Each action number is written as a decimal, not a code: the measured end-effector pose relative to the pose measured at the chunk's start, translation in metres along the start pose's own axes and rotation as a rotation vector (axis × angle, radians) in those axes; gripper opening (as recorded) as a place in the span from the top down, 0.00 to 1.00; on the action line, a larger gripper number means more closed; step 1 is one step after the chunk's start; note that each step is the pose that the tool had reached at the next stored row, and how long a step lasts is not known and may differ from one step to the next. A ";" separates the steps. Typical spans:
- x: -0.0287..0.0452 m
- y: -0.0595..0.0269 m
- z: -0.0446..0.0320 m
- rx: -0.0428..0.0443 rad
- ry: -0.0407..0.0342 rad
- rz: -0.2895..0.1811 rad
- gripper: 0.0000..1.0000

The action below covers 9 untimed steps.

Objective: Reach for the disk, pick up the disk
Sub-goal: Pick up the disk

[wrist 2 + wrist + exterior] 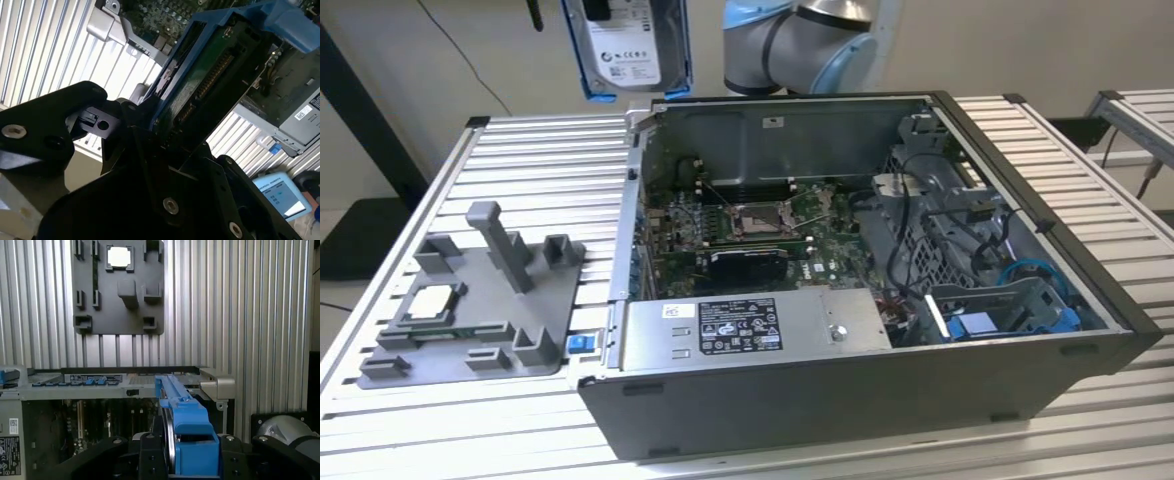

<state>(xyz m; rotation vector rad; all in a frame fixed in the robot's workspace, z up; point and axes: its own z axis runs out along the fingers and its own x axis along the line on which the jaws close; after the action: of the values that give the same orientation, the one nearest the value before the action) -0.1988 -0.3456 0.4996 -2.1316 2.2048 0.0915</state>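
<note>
Pincer (182, 460) closed on the disk (186, 432), black fingers clamping both sides of its blue bracket in the first wrist view. In the exterior view the disk (634, 45) hung upright in the air, label showing, at 11 o'clock from the open computer case (854, 400) and clear of the bench (547, 150). Grey fixture (500, 335) with a square chip (430, 300) sat at 9 o'clock of the case.
</note>
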 end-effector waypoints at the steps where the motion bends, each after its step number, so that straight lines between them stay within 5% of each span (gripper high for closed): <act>1: -0.0001 -0.0035 0.0001 0.0001 0.0000 0.000 1.00; 9: -0.0010 -0.0309 0.0004 0.0000 0.0000 0.000 1.00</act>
<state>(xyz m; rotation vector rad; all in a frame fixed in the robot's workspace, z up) -0.1679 -0.3457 0.4996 -2.1316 2.2048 0.0915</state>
